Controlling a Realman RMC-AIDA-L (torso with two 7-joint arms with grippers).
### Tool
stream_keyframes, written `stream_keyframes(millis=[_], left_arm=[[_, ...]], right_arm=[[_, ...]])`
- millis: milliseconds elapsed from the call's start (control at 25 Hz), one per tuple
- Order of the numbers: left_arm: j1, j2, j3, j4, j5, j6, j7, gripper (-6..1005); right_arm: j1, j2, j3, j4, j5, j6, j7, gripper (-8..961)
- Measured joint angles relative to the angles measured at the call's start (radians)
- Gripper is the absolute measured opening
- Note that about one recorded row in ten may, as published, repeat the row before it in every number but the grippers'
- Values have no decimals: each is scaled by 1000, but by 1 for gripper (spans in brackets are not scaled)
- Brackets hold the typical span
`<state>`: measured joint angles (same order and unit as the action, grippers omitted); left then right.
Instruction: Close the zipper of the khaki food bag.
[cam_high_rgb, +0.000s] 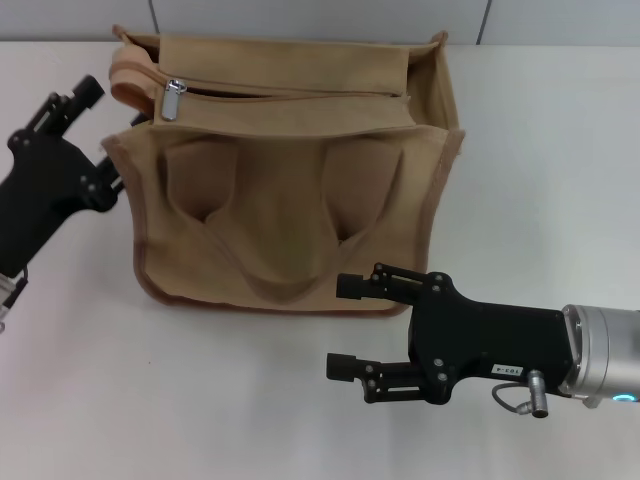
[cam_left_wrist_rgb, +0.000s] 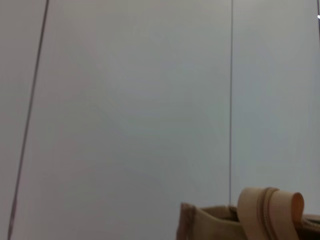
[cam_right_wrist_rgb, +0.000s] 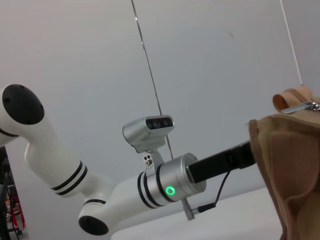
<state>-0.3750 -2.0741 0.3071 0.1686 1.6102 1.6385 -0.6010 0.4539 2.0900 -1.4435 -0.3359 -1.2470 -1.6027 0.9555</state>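
The khaki food bag (cam_high_rgb: 290, 200) stands upright in the middle of the white table, pockets and handle strap facing me. The zipper (cam_high_rgb: 300, 93) runs across its top panel with a dark gap along it, and the silver pull tab (cam_high_rgb: 174, 98) sits at the bag's left end. My left gripper (cam_high_rgb: 110, 108) is open right beside the bag's upper left corner, close to the pull tab and not holding it. My right gripper (cam_high_rgb: 342, 325) is open and empty, low over the table in front of the bag. The right wrist view shows the bag's side (cam_right_wrist_rgb: 287, 170) and the pull tab (cam_right_wrist_rgb: 309, 106).
The white table (cam_high_rgb: 540, 150) extends to the right of the bag and in front of it at the left. A grey panelled wall (cam_left_wrist_rgb: 125, 100) stands behind. The zipper tape's looped end (cam_left_wrist_rgb: 270, 210) sticks up at the bag's left end.
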Motion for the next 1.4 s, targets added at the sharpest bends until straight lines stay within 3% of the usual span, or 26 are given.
stream_keyframes(millis=[360,560,760,1000,1240,1400], left_arm=[[23,4,-16,13,-11,40,-47,751],[-13,4,-80,14,-15,3,-91,750],[-36,2,-84,12,-6,-57,-102,750],[-42,-1,-91,-29,-10,-41,-28,750],[-34,-1,-107,-67,-16,1,47,533],[-34,-1,-106,-67,-14,6,43,451]], right_arm=[[4,1,1,2,1,5,0,838],[11,1,-2,3,12,6,0,838],[8,1,1,4,12,6,0,838],[6,1,3,9,12,8,-1,839],[8,1,10,9,12,15,-1,839],[9,1,17,9,12,18,-1,839]])
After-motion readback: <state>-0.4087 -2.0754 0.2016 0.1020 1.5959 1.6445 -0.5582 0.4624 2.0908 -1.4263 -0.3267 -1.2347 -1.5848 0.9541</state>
